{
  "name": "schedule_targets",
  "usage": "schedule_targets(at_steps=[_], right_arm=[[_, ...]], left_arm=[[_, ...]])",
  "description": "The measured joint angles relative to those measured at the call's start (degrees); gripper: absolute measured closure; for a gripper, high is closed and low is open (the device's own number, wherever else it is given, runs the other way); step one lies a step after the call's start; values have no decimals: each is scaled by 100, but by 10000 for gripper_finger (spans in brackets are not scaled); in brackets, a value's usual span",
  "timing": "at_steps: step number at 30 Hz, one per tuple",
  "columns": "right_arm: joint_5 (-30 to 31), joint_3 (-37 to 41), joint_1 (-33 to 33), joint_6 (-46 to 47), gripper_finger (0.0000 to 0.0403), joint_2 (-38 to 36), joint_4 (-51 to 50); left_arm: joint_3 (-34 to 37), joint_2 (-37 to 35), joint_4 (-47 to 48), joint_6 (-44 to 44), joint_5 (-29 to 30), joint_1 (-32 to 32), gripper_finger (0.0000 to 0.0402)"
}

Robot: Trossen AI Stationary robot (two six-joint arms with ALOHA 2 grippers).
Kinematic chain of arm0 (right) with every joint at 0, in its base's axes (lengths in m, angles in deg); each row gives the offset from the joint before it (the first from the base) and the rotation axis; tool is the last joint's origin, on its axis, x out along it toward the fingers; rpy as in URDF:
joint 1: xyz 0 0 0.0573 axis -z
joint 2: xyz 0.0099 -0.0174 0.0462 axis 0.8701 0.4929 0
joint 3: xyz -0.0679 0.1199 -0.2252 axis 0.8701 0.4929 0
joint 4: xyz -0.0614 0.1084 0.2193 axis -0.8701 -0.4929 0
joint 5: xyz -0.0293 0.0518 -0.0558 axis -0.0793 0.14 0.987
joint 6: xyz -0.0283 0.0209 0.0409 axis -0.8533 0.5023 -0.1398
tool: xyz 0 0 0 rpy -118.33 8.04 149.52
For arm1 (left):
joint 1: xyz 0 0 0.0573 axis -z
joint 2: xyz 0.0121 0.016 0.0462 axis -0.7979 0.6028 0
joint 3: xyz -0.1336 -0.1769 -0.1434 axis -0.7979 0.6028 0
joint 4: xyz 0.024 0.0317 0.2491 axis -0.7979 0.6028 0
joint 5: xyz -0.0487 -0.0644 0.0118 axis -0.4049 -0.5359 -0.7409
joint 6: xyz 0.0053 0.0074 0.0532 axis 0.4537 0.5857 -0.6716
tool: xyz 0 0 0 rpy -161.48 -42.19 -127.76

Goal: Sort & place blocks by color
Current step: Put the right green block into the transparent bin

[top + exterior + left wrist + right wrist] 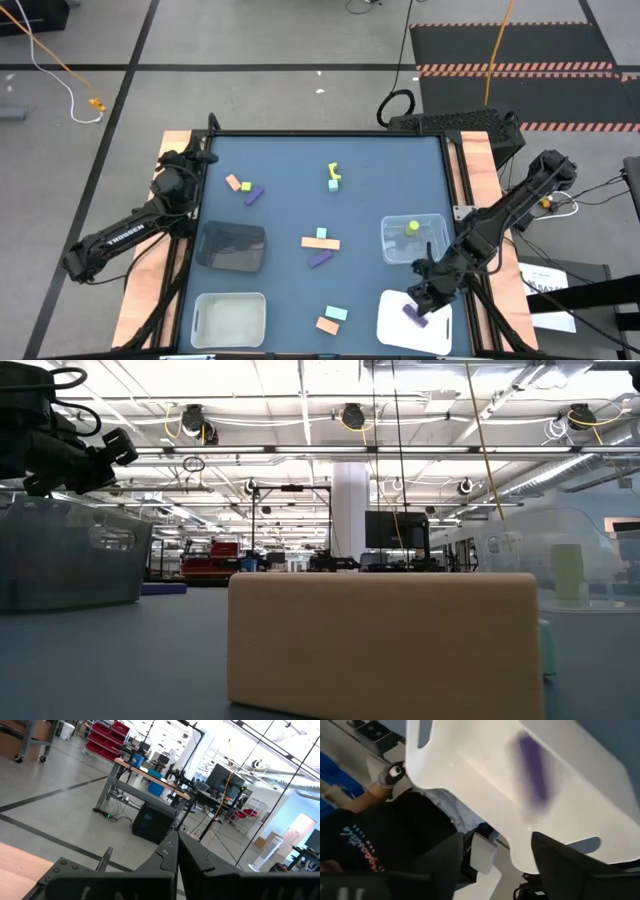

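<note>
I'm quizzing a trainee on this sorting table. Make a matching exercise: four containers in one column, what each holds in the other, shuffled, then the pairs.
Containers
1. white tray
2. clear bin
3. dark bin
4. frosted bin

Contents
A. yellow-green block
B. no block showing, left side, near edge
C. purple block, under the right gripper
D. no block showing, left of centre

Pairs: 1-C, 2-A, 3-D, 4-B

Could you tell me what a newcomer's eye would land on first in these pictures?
Most striking is the right gripper, jaws apart, over the white tray at the table's near right corner, a purple block falling into the tray. Loose coloured blocks dot the blue table; the left gripper waits shut at the far left edge.
</note>
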Motion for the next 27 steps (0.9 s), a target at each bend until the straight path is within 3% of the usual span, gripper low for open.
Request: schedule_targets(at_steps=[6, 9, 14, 21, 24, 27], right_arm=[[193, 0, -2, -514, 151, 0, 767], [948, 0, 95, -1470, 153, 0, 1531], [2364, 0, 573, -3815, 160, -2, 2488], [3894, 0, 1660, -7125, 161, 41, 2421], [4679, 0, 2352, -7555, 161, 208, 2345], [4795, 0, 3143, -7774, 161, 494, 2528]], left_arm=[[1, 0, -1, 1, -2, -1, 392], [0, 0, -2, 0, -2, 0, 392], [0, -2, -2, 0, -2, -2, 392], [0, -1, -2, 0, -1, -2, 392], [0, 0, -2, 0, -1, -2, 392], [0, -2, -2, 0, -2, -2, 392]])
